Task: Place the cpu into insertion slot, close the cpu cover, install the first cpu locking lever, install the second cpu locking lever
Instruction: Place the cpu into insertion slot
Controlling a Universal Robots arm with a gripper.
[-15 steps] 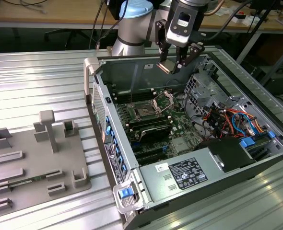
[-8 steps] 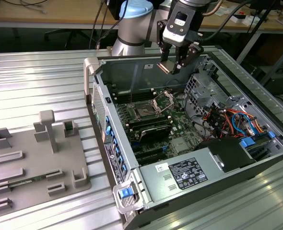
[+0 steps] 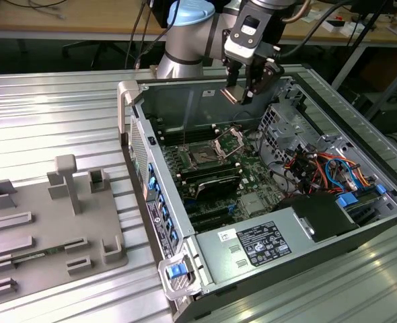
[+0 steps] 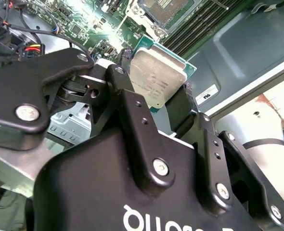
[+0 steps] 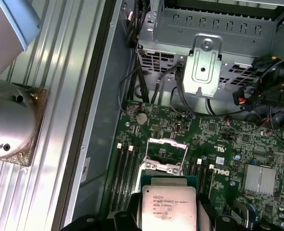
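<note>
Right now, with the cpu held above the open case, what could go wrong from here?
1. The tool grips the cpu only by its edges, well above the motherboard; a slip would likely drop it onto the board.
2. The cpu cover stands open next to the socket; a descent slightly off line could catch the chip or the tool on that frame.

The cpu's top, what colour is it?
The cpu top is silvery-grey, its edge green; best seen in the second wrist view.
</note>
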